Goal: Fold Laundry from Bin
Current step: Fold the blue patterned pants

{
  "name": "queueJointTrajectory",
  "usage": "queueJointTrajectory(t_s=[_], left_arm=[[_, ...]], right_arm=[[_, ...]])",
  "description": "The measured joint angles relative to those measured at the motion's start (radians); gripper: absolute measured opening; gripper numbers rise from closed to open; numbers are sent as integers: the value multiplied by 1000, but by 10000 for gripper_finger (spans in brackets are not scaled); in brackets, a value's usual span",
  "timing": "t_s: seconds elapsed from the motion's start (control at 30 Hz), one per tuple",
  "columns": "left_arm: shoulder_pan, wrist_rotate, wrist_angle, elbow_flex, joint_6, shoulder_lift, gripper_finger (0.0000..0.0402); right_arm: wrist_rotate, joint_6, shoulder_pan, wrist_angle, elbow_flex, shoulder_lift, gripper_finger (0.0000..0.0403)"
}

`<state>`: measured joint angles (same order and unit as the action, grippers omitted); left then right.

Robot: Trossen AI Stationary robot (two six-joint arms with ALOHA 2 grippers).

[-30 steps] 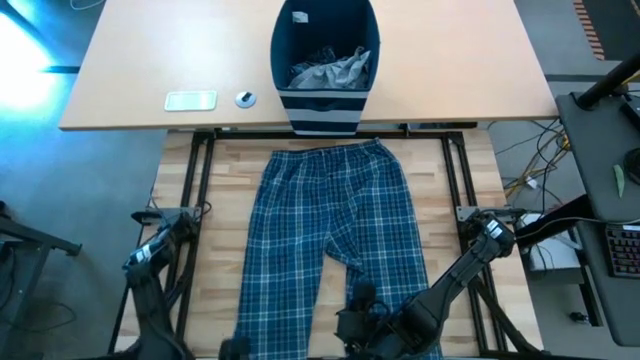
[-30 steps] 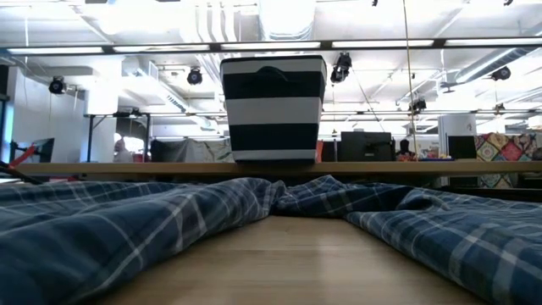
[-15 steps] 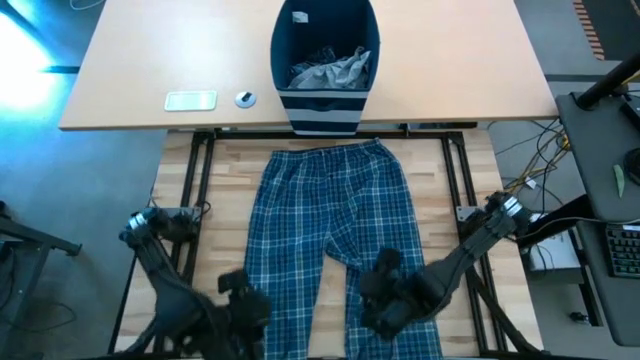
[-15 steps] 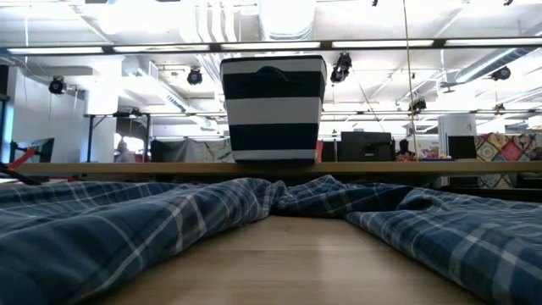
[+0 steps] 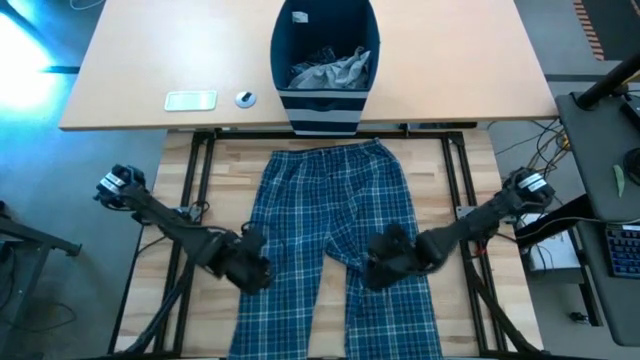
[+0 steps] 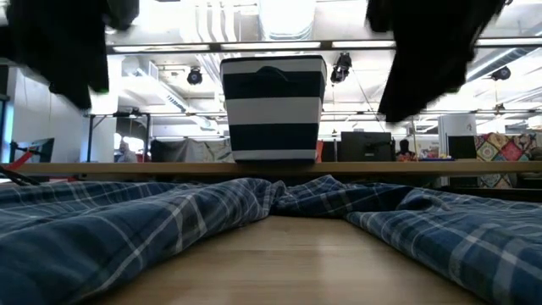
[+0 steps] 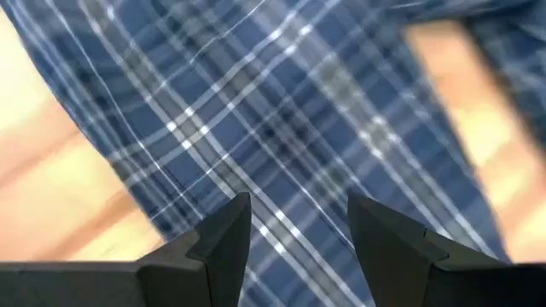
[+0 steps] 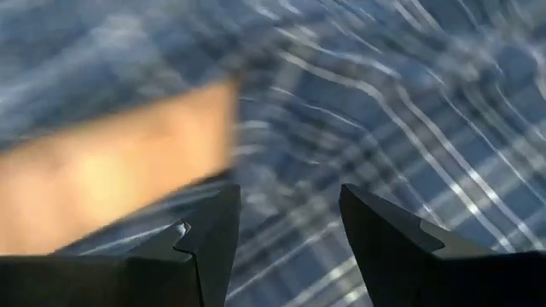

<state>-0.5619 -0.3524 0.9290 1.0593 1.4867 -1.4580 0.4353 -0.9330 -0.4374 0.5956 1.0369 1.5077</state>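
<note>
Plaid trousers (image 5: 335,240) lie flat on my wooden table (image 5: 225,165), waistband toward the striped navy bin (image 5: 325,60) on the desk beyond. My left gripper (image 7: 294,226) hangs over one leg's outer edge, my right gripper (image 8: 286,217) over the other's inner edge; both have jaws parted, holding nothing.

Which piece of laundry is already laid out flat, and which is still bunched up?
The blue-and-white plaid trousers lie spread flat on the wooden table, legs apart. The grey garment sits crumpled inside the navy striped bin.
</note>
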Motion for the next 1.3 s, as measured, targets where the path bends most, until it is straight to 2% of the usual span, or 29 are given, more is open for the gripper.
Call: queueJointTrajectory(t_s=[0.2, 0.27, 0.37, 0.43, 0.53, 0.7, 0.77, 0.83, 0.93, 1.0, 1.17, 1.3], left_arm=[[55, 15, -294, -246, 18, -50, 180], [71, 40, -316, -308, -10, -69, 180], [113, 38, -260, -371, -125, -71, 180], [164, 33, -227, -404, -248, -48, 180], [276, 30, -229, -439, -513, 3, 180], [543, -46, -294, -445, -1013, 97, 180], [647, 0, -319, -422, -1174, 140, 180], [730, 114, -297, -408, -1261, 183, 180], [770, 306, -286, -389, -1285, 266, 180], [750, 365, -247, -388, -1256, 315, 179], [642, 398, -209, -395, -1108, 410, 172], [560, 395, -211, -398, -973, 437, 169]], right_arm=[[-40, -25, 88, -149, -145, 50, 198], [-69, 1, 109, -138, -169, 65, 198], [-111, 41, 167, -97, -209, 82, 198], [-147, 83, 225, -78, -227, 85, 198], [-177, 190, 345, -34, -252, 83, 198], [-165, 400, 600, 61, -252, 54, 198], [-163, 469, 679, 81, -249, 16, 198], [-165, 530, 716, 99, -246, -25, 198], [-185, 578, 701, 87, -224, -121, 198], [-207, 580, 663, 74, -223, -181, 198], [-198, 530, 528, 13, -223, -273, 198], [-161, 462, 437, -23, -223, -267, 198]])
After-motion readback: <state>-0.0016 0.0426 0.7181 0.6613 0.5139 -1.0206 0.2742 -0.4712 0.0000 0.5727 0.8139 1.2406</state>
